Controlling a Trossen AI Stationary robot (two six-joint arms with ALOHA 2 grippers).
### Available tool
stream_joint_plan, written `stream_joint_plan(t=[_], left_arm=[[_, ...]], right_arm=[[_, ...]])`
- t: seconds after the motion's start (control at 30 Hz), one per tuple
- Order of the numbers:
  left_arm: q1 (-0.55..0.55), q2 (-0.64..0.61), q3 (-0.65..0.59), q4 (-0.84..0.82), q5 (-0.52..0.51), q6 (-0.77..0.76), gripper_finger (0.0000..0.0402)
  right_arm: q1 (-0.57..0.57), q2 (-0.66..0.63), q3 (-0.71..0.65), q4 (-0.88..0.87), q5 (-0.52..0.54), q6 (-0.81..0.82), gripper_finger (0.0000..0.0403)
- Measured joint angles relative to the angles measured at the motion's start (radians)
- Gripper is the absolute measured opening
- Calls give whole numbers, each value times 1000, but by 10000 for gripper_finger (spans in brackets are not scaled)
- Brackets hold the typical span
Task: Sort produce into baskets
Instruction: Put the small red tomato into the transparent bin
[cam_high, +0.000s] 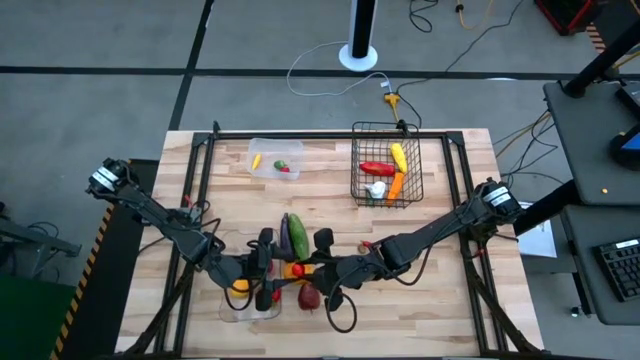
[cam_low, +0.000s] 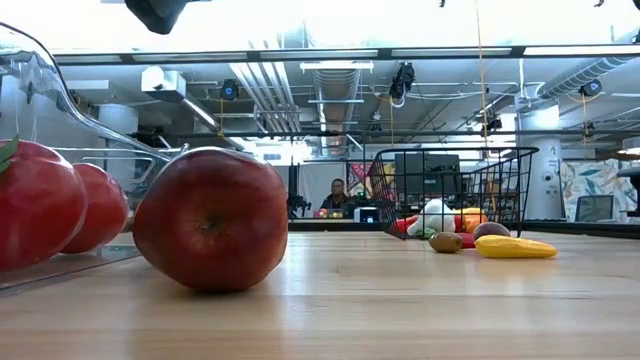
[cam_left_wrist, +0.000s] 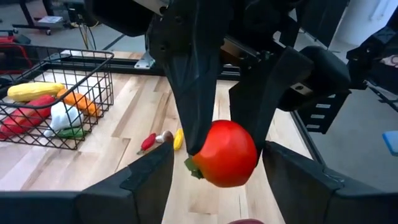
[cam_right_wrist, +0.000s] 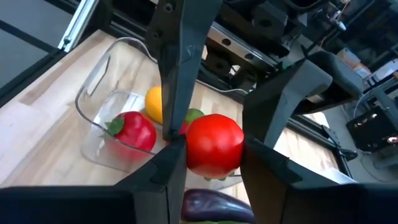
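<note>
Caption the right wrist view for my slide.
Right gripper clamping a red tomato, the clear tub with red and yellow produce beyond it.

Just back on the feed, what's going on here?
The right gripper has its fingers shut on a red tomato near the table's front. The left gripper faces it, fingers spread either side of the tomato and not pinching it. It looks like a handover. The clear tub nearby and the wire basket at the back already hold produce.

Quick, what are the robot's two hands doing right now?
Left gripper: open, fingers either side of the round red tomato, not squeezing it.
Right gripper: closed, holding that tomato.
</note>
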Motion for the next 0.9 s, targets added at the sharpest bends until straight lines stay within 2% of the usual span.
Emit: stream_joint_plan(t=[0.4,0.9], left_arm=[[1,0,0,-5,3,-3,107],[3,0,0,-19,-2,-3,104]], right_arm=[[1,0,0,-6,11,7,171],[0,0,0,-6,69,26,230]])
